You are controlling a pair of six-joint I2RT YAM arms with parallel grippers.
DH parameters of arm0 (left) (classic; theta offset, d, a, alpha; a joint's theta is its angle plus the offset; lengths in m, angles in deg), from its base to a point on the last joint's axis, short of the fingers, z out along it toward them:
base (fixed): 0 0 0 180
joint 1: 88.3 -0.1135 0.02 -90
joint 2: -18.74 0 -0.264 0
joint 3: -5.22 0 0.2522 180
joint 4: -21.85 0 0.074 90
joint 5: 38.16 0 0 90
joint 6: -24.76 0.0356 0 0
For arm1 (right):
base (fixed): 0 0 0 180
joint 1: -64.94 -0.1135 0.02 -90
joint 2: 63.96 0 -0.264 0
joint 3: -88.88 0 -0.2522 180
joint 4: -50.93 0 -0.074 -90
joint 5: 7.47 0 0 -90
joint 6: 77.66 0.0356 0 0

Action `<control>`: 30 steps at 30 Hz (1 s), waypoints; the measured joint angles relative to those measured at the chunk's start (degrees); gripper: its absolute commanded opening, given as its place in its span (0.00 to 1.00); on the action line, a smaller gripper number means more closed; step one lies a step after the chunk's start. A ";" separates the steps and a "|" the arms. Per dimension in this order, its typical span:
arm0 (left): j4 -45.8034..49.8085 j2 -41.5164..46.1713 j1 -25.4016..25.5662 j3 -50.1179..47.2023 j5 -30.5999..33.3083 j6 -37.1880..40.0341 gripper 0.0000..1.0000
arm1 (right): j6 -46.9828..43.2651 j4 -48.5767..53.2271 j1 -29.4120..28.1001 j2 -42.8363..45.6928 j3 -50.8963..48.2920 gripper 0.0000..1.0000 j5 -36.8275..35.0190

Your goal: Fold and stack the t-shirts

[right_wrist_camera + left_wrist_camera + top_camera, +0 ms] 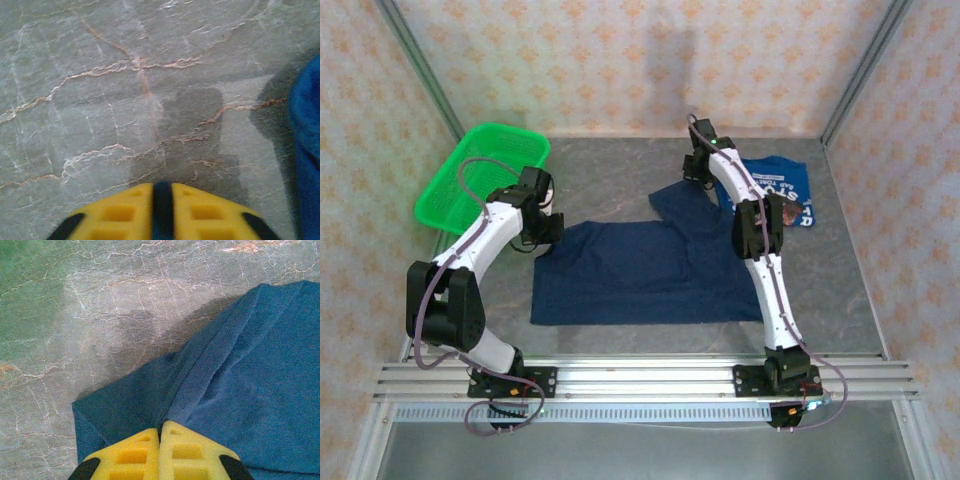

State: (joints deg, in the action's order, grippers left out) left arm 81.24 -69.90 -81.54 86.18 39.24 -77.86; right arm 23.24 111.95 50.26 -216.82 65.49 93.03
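Note:
The dark navy t-shirt (640, 275) lies spread flat mid-table, one sleeve reaching up toward the back. My left gripper (546, 238) sits at its upper left corner. In the left wrist view that gripper (161, 426) is shut, with a ribbed fold of the navy cloth (240, 390) pinched between its yellow fingertips. My right gripper (698, 182) is at the tip of the raised sleeve. In the right wrist view it (162, 186) is closing on a thin dark blue strip of cloth. The brighter blue t-shirt (788, 188) with white lettering lies crumpled at the back right, partly behind the right arm.
A green mesh basket (445, 190) stands at the back left, close to the left arm. Patterned walls enclose the grey marbled table (610, 170) on three sides. A metal rail (640, 375) runs along the near edge. Blue cloth (306, 150) shows at the right wrist view's right edge.

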 measured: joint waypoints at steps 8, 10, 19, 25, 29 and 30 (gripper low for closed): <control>0.70 0.00 -0.11 1.27 0.83 0.04 0.00 | 1.51 -4.00 0.07 1.95 -3.32 0.00 -0.22; 1.29 0.00 -0.31 2.89 1.14 0.09 0.00 | 1.49 -4.07 0.13 3.74 -4.44 0.00 -0.70; 1.53 0.00 -1.95 7.56 3.06 1.18 0.00 | -0.28 -5.29 1.70 18.62 -10.34 0.00 -2.69; 1.53 0.00 -2.05 8.20 3.21 2.08 0.00 | -0.68 -6.91 2.47 25.46 -17.51 0.00 -3.08; 1.55 0.00 -2.05 8.26 3.19 2.21 0.00 | -0.68 -7.87 2.47 28.50 -23.39 0.00 -3.04; 1.53 0.02 -2.05 8.26 3.19 2.21 0.00 | -0.68 -8.31 2.47 29.27 -24.81 0.00 -3.02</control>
State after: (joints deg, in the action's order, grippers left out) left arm 82.77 -69.88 -83.59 94.44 42.43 -75.66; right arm 22.56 103.65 52.73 -187.55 40.68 90.01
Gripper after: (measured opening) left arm 0.039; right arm 0.046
